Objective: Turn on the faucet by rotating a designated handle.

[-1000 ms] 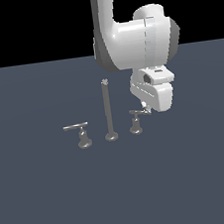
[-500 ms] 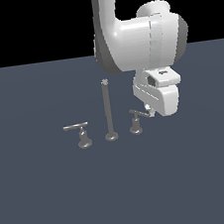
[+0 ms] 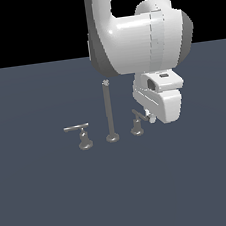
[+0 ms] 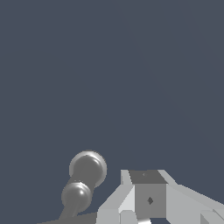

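The faucet's tall thin spout post (image 3: 109, 110) stands on a round base. The handle (image 3: 139, 115) is a short grey lever on a flared valve stem (image 3: 137, 129), on the exterior view's right of the post. My gripper (image 3: 149, 118) hangs low beside the lever's outer end, at or very near it; contact is not clear. The white hand (image 3: 161, 100) hides the fingers, so their gap does not show. In the wrist view the valve top (image 4: 88, 168) and lever (image 4: 76, 197) lie beside one pale finger (image 4: 148, 199).
A second valve with a longer thin lever bar (image 3: 76, 127) on its stem (image 3: 85, 142) stands on the exterior view's left of the post. The set sits on a flat dark grey floor (image 3: 56, 203). My bulky white arm (image 3: 136, 41) rises above the handle.
The hand has sunk a little and shifted slightly toward the exterior view's right, closer to the short lever's end. The short lever looks to have swung a little; the other faucet parts look unmoved.
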Available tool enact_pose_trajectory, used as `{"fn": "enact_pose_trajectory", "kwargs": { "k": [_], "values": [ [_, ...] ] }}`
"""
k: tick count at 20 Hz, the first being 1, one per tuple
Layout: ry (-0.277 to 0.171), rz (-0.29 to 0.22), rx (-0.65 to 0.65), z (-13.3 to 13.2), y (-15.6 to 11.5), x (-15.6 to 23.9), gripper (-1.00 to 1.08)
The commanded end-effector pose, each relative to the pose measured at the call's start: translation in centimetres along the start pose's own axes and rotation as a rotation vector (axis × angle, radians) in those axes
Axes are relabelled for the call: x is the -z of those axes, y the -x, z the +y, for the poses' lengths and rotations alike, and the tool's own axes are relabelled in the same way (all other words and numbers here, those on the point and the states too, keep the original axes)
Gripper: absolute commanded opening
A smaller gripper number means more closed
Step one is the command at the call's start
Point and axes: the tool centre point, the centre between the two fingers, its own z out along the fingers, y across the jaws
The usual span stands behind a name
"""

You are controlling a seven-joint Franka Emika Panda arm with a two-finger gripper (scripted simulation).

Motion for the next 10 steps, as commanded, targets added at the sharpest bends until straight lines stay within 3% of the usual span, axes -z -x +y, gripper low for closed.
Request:
{"fn": "enact_pose_trajectory", "kwargs": {
  "k": [1,10],
  "values": [
    [0.001,-0.001,0.003,-0.1,0.7,0.0,-1.00],
    [0.004,-0.007,0.024,-0.9,5.8,0.1,-1.00]
  ]
}}
